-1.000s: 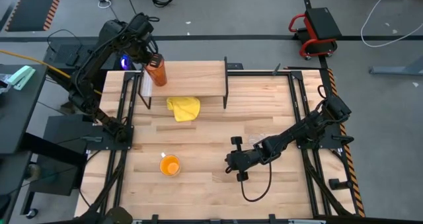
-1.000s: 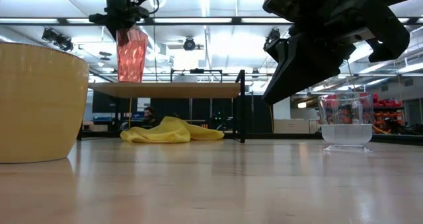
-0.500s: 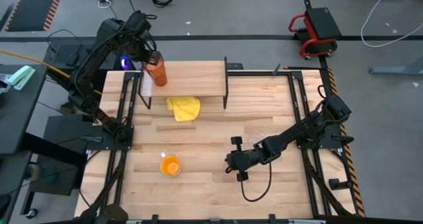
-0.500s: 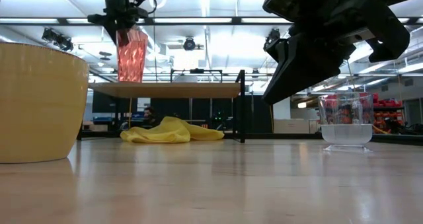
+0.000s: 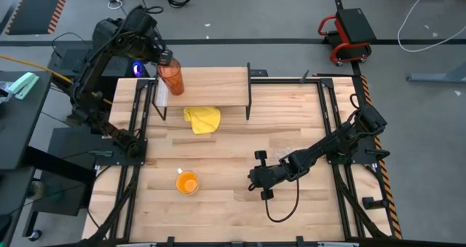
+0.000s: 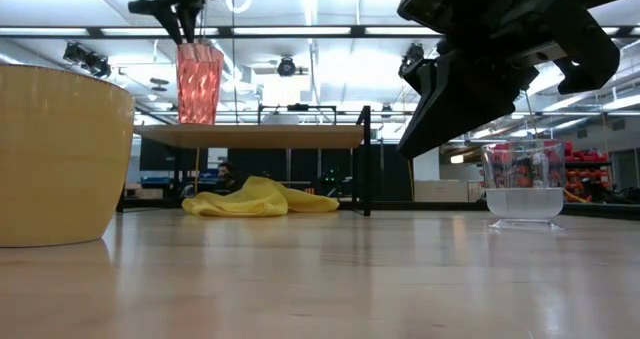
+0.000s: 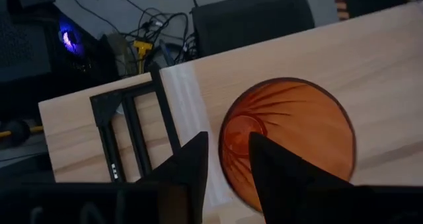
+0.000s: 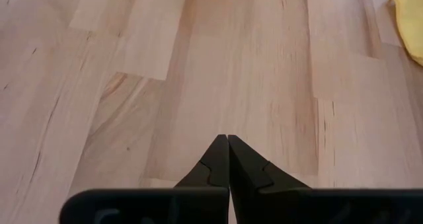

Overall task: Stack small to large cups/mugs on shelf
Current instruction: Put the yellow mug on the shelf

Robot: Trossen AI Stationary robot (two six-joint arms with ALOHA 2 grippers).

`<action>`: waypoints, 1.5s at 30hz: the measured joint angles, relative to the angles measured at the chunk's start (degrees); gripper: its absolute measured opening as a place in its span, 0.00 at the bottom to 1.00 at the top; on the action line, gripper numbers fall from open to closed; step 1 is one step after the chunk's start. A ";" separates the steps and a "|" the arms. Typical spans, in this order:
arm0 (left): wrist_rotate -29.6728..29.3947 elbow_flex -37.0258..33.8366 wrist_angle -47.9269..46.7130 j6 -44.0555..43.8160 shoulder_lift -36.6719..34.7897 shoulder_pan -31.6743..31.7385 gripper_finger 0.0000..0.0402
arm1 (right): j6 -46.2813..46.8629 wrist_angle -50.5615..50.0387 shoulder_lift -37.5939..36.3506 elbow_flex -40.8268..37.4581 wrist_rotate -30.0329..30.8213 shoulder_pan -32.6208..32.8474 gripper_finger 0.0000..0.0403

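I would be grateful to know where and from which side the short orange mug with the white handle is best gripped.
Grip the short orange mug by its rim, coming straight down from above. It stands upright and open-mouthed on the slatted wooden table, apart from everything else, so one finger can probably slip inside and one outside the wall. The white handle looks too small to pinch reliably.

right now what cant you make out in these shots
- Mug, low view: handle unseen, left side cut by the picture edge.
- Clear cup, high view: only a faint glint on the table beside the right arm.
- Tumbler, left wrist view: near rim partly hidden behind the right pincer.
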 joint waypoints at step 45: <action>0.00 -53.35 14.44 -53.64 -15.56 -81.65 0.16 | -6.12 24.29 0.00 0.02 -11.47 -1.25 0.01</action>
